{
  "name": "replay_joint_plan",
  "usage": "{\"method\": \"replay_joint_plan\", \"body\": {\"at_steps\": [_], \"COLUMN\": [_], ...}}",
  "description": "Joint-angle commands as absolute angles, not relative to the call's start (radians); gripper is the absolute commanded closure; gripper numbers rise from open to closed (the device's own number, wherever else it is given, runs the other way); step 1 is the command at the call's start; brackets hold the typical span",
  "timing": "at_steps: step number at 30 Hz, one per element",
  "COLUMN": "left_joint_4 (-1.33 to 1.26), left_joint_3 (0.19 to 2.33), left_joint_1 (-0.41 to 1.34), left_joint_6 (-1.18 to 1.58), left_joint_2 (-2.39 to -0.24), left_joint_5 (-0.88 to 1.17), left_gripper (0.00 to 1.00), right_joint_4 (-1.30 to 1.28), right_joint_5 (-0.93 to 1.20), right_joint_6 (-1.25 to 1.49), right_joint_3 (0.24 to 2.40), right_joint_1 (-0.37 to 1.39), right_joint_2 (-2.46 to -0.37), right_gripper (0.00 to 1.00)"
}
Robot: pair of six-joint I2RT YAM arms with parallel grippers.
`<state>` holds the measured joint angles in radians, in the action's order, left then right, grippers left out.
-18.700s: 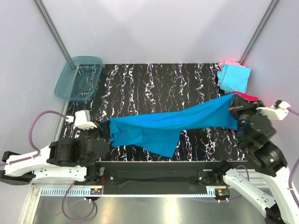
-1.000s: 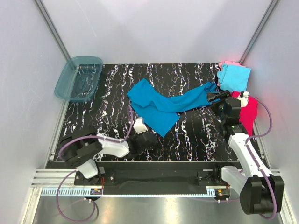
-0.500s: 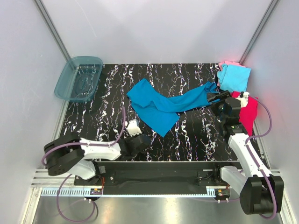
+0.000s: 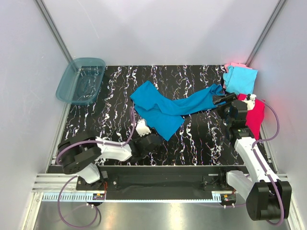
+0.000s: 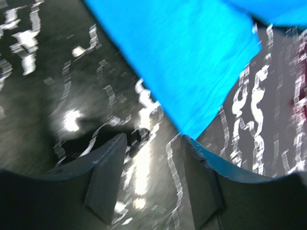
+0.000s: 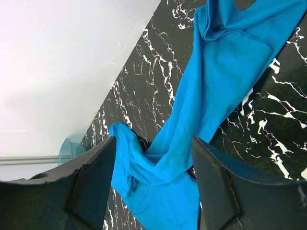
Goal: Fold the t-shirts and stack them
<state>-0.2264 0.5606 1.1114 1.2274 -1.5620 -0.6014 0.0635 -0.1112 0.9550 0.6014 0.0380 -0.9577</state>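
Cloth t-shirts (image 4: 163, 108), four; plastic tub (image 4: 80, 80), one

Setting: robotics lab test cell | Evidence: plain white panels (image 4: 158, 28) are enclosing a marbled black table (image 4: 201, 139) | aluminium rail (image 4: 53, 183) is carrying two bolted robot arms (image 4: 252, 151)

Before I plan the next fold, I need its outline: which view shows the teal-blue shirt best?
Top external: the teal-blue shirt shows almost whole, rumpled. Right wrist shows most of it; left wrist only a hem corner.
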Motion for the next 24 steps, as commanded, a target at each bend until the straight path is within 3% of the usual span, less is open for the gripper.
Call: {"method": "replay_joint_plan", "body": {"at_steps": [1, 12, 15, 16, 18, 24], "left_joint_4": [-0.239, -0.374, -0.396, -0.400, -0.416, -0.433], "left_joint_3": [0.558, 0.634, 0.624, 0.621, 0.614, 0.592], "left_joint_1": [1.086, 1.043, 1.035, 1.032, 1.028, 1.025], "left_joint_6": [1.207, 1.181, 1.175, 1.174, 1.169, 1.166], "left_joint_2": [-1.673, -1.862, -1.873, -1.875, -1.875, -1.865], "left_joint_5": [-0.522, -0.433, -0.423, -0.419, -0.411, -0.416], "left_gripper": [0.41, 0.43, 0.54, 0.76, 0.98, 1.00], "right_joint_4": [0.098, 0.098, 0.098, 0.098, 0.098, 0.098], "right_joint_5": [-0.107, -0.110, -0.109, -0.109, -0.106, -0.104], "right_joint_6": [0.954, 0.953, 0.954, 0.954, 0.954, 0.957], "right_joint_3": [0.607, 0.607, 0.609, 0.607, 0.609, 0.606], "right_joint_1": [0.032, 0.032, 0.031, 0.031, 0.029, 0.029], "right_joint_2": [-0.950, -0.950, -0.951, -0.953, -0.954, -0.950], "right_gripper": [0.29, 0.29, 0.29, 0.29, 0.29, 0.29]}}
